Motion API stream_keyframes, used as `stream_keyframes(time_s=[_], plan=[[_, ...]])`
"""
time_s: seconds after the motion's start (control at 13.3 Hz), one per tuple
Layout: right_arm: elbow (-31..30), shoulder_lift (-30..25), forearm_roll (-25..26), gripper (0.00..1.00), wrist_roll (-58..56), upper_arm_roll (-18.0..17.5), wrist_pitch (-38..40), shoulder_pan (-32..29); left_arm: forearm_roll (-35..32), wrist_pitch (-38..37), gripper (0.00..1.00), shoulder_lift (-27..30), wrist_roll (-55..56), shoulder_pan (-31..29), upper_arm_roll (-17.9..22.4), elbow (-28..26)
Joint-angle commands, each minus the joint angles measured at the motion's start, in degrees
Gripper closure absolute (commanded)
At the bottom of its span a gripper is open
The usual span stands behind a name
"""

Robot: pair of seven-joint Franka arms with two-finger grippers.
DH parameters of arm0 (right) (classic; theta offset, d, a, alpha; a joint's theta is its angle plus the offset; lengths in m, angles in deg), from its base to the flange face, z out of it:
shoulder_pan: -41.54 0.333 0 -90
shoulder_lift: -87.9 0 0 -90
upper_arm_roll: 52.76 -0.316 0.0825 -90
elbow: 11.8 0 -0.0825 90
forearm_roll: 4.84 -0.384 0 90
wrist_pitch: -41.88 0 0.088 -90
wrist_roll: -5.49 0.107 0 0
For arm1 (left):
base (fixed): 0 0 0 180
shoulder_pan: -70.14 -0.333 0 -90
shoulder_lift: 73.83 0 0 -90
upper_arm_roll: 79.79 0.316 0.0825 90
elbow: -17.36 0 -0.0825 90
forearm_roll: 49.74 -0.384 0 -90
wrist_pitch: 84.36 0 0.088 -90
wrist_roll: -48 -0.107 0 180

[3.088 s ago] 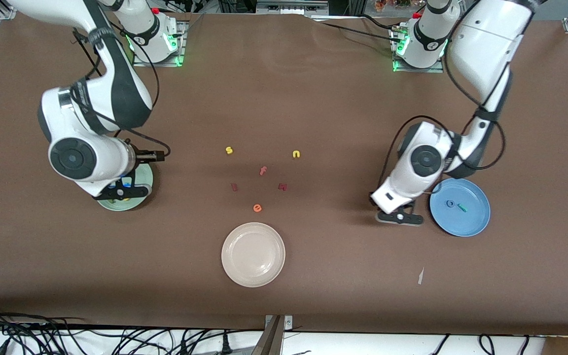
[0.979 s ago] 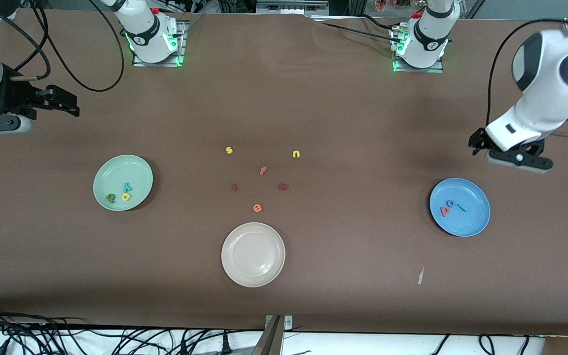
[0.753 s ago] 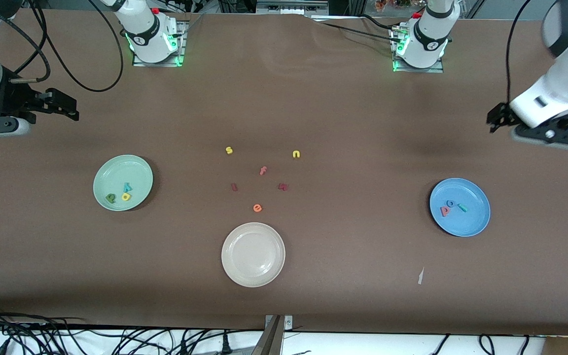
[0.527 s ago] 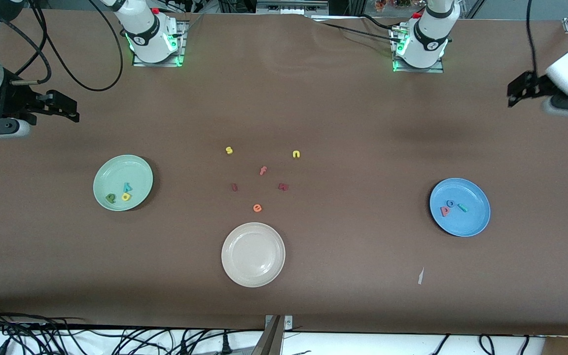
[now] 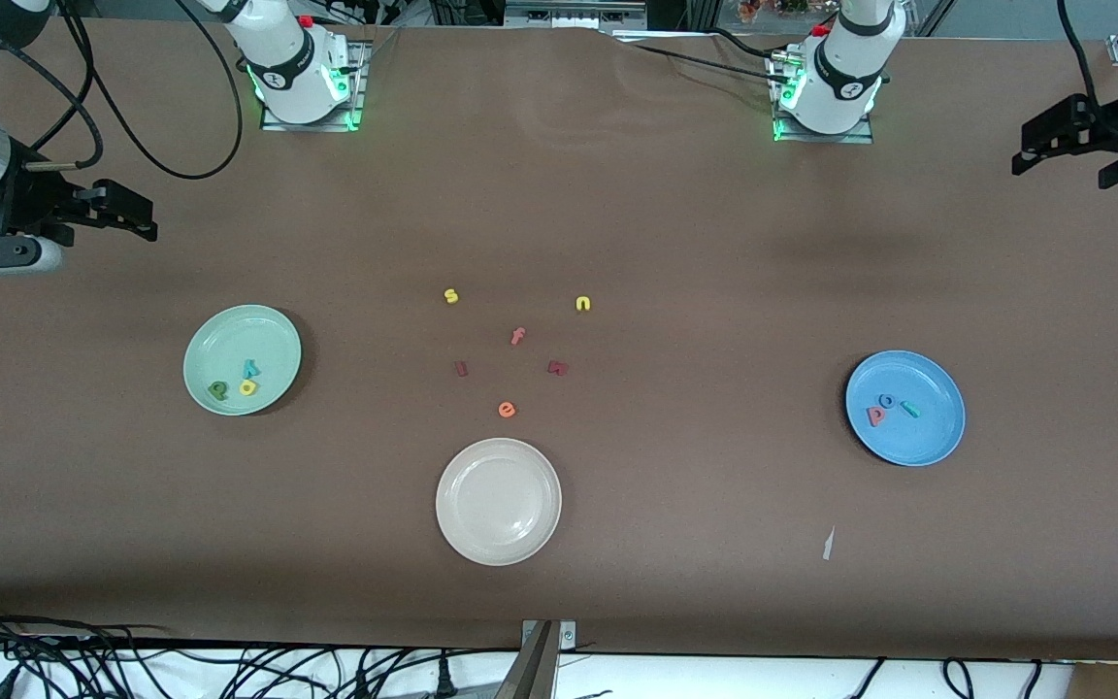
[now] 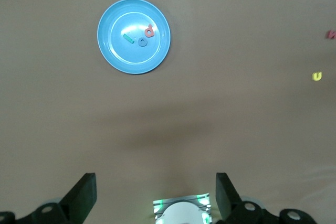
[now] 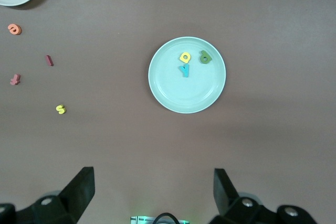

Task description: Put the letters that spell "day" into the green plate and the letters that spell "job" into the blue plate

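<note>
The pale green plate (image 5: 229, 340) holds a teal "y" (image 5: 250, 368), a yellow rounded letter (image 5: 247, 386) and a dark green one (image 5: 218, 390). Inside the blue plate (image 5: 928, 437) lie a salmon "b" (image 5: 875, 416), a blue "o" (image 5: 887, 400) and a teal "j" (image 5: 910, 410). My right gripper (image 5: 129, 210) hangs open and empty over the table's edge at the right arm's end, high above the green plate (image 7: 184, 93). My left gripper (image 5: 1039, 141) is open and empty over the left arm's end, looking down on the blue plate (image 6: 126, 56).
A cream-white plate (image 5: 498, 529) sits near the front camera at mid-table. Loose letters lie in the middle: yellow "s" (image 5: 451, 296), yellow "n" (image 5: 582, 304), pink "f" (image 5: 517, 336), orange "e" (image 5: 507, 410) and two dark red ones. A paper scrap (image 5: 828, 544) lies nearby.
Both arms have lifted off the plates, leaving the letters inside. Over the last second the left gripper rose and swung away from the blue plate toward the table's end; the right barely moved.
</note>
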Motion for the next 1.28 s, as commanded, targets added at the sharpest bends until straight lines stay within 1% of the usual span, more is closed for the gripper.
stream_keyframes(time_s=[0.0, 0.15, 0.23, 0.3, 1.21], plan=[[-1.08, -1.13, 0.43, 0.0, -1.07, -0.27, -0.43, -0.59, 0.98, 0.06, 0.0, -1.1, 0.39, 0.53, 0.89, 1.75], [-1.08, -1.13, 0.43, 0.0, -1.07, -0.27, -0.43, -0.59, 0.89, 0.67, 0.0, -2.06, 0.39, 1.23, 0.37, 2.36], [-1.08, -1.13, 0.43, 0.0, -1.07, -0.27, -0.35, -0.59, 0.97, 0.67, 0.0, -4.15, 0.04, 0.71, 0.63, 5.24], [-1.08, -1.13, 0.43, 0.0, -1.07, -0.27, -0.35, -0.59, 0.89, 0.41, 0.0, -5.05, 0.13, 0.71, 0.63, 6.57], [-1.08, -1.04, 0.43, 0.0, -1.07, -0.18, 0.18, -0.85, 1.33, 0.76, 0.0, -5.05, 0.3, -0.44, 0.98, 7.2]])
